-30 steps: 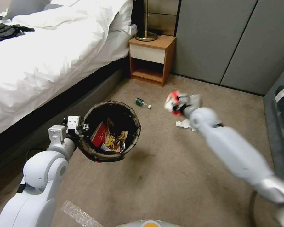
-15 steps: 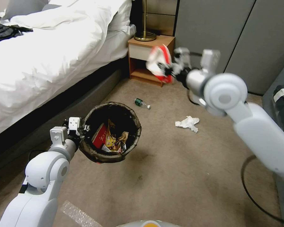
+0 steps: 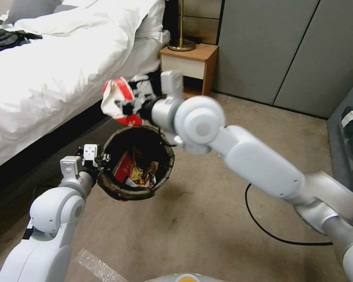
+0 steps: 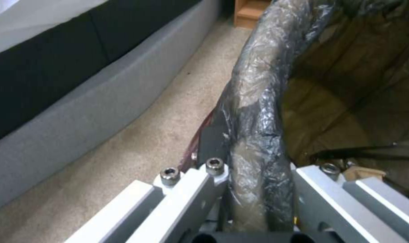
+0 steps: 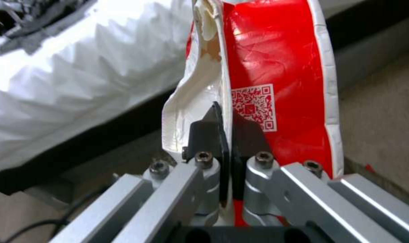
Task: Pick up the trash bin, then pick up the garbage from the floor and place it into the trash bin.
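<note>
Swung across from the nightstand side, the right pincer (image 3: 123,102) pinches a red-and-white wrapper (image 3: 116,96) at the trash bin's (image 3: 136,162) twelve o'clock rim, nearly ready to drop; the left pincer (image 4: 254,189) clamps its rim.

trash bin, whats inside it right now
Inside the trash bin: a red packet and crumpled yellow snack packets against the dark liner. Anything beneath them is covered. The red-and-white wrapper is outside, pinched in the right gripper.
</note>
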You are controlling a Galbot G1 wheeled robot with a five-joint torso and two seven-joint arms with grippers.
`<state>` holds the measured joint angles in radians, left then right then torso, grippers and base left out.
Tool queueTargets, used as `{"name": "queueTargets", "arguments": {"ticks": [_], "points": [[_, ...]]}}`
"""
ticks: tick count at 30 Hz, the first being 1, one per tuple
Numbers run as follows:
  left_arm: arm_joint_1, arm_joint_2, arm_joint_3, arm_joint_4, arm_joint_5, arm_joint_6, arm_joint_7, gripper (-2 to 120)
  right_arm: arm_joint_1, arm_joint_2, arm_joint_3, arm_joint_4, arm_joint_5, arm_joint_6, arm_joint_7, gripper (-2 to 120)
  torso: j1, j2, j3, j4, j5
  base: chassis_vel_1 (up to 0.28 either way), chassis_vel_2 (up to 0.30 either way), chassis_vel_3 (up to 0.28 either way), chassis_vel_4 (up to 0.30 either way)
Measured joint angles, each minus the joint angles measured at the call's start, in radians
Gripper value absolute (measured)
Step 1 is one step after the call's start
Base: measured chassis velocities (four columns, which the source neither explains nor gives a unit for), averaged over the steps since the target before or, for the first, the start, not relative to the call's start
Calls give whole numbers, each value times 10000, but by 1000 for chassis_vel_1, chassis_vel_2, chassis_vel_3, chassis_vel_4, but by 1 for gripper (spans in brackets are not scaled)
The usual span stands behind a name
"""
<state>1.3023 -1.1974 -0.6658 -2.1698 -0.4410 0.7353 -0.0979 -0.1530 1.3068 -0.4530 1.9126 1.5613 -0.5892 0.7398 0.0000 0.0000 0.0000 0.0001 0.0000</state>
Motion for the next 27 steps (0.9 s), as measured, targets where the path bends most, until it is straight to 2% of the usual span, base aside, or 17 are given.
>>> {"name": "queueTargets", "arguments": {"ticks": [11, 27], "points": [[-13, -53, -40, 44, -25, 0, 0, 1, -840, -530, -346, -54, -696, -216, -196, 0, 0, 0, 0, -2, 1, 0, 0, 0, 0], [-37, -76, -36, 151, -6, 0, 18, 1, -1062, -237, -471, -255, -522, 180, -168, 3, 0, 0, 0, -1, 0, 0, 0, 0, 0]]}}
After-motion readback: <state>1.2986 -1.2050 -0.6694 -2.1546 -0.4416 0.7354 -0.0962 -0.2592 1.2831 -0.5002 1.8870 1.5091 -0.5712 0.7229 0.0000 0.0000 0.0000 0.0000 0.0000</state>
